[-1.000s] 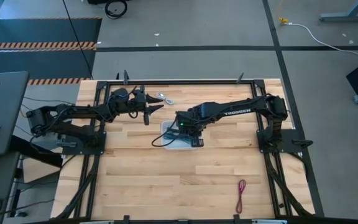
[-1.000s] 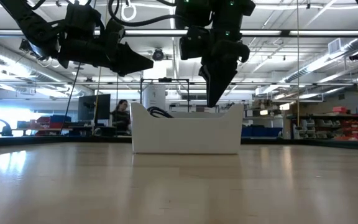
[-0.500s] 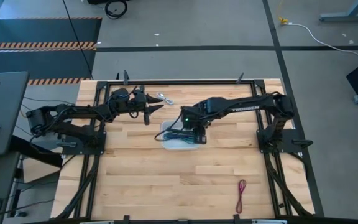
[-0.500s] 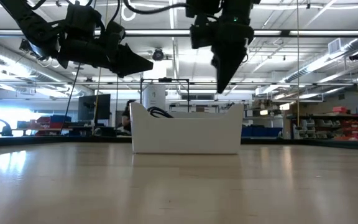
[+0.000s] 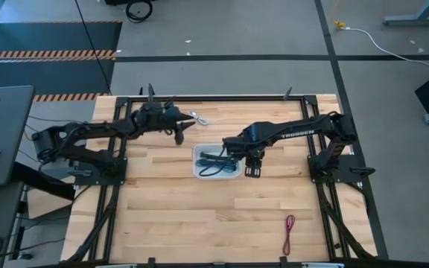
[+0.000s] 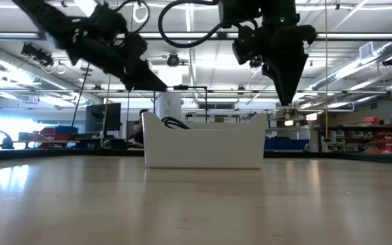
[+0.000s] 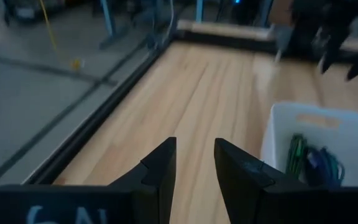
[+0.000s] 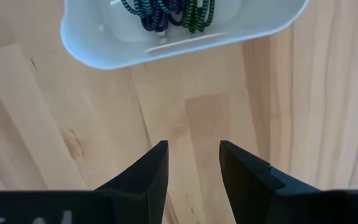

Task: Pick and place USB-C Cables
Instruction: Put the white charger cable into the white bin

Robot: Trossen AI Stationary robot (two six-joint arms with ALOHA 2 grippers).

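A white bin (image 5: 217, 161) sits mid-table and holds coiled teal, green and dark purple cables (image 8: 166, 12). My right gripper (image 5: 253, 170) hangs open just right of the bin, above bare wood (image 8: 191, 168). A silver-white cable (image 5: 197, 117) lies near the far edge. My left gripper (image 5: 179, 128) is open just left of it, raised and tipped down (image 6: 156, 85). A dark red cable (image 5: 290, 232) lies folded in a looped bundle near the near right corner. The bin also shows in the left wrist view (image 7: 319, 143).
A black frame rail (image 5: 222, 97) borders the table, with a low edge close to my left gripper (image 7: 104, 118). Bare wood stretches from the bin to the near edge (image 5: 199, 216). A person (image 6: 141, 124) shows far behind the table.
My right gripper has risen out of the bin and moved toward the table's right, now clear of the bin's right wall. My left gripper has shifted toward the far edge and the silver-white cable, tipping its fingers downward.
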